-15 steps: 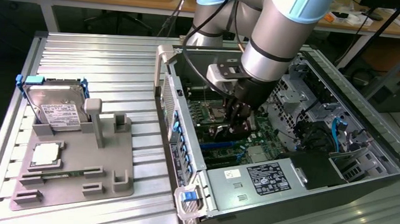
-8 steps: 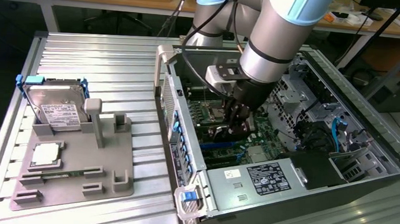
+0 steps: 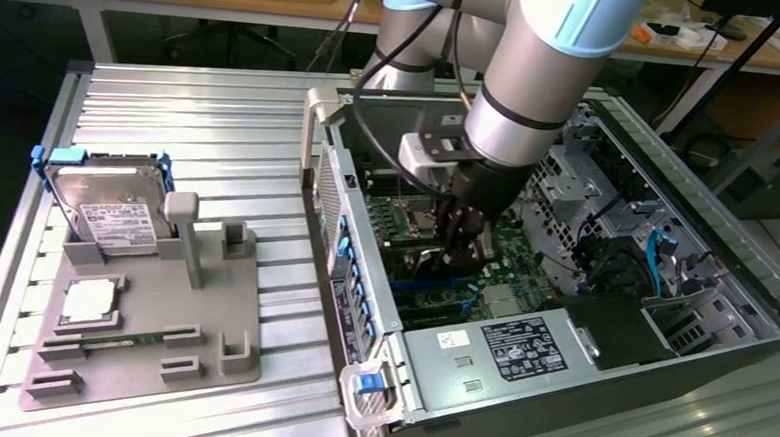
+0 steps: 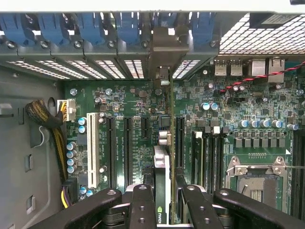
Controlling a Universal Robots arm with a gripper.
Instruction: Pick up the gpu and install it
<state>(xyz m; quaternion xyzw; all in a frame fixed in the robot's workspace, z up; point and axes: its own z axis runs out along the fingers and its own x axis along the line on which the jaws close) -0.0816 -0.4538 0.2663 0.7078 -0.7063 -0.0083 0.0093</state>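
Observation:
My gripper [image 3: 459,244] is down inside the open computer case [image 3: 358,307], over the green motherboard [image 4: 119,109]. In the wrist view the black fingers [image 4: 143,193] are shut on the gpu [image 4: 162,164]. I see the gpu edge-on as a thin card with a green strip. It runs from between the fingers toward its metal end bracket [image 4: 163,57] at the case's rear slot openings. The card stands upright above the row of black expansion slots [image 4: 127,143]. I cannot tell whether it touches a slot.
A grey fixture [image 3: 142,366] stands on the ribbed metal table at the exterior view's left. It carries a silver hard drive [image 3: 110,209], a processor chip [image 3: 92,303] and a slim memory stick [image 3: 110,339]. Inside the case are blue slot latches [image 4: 90,26], a cable bundle [image 4: 45,119] and an empty processor socket [image 4: 257,183].

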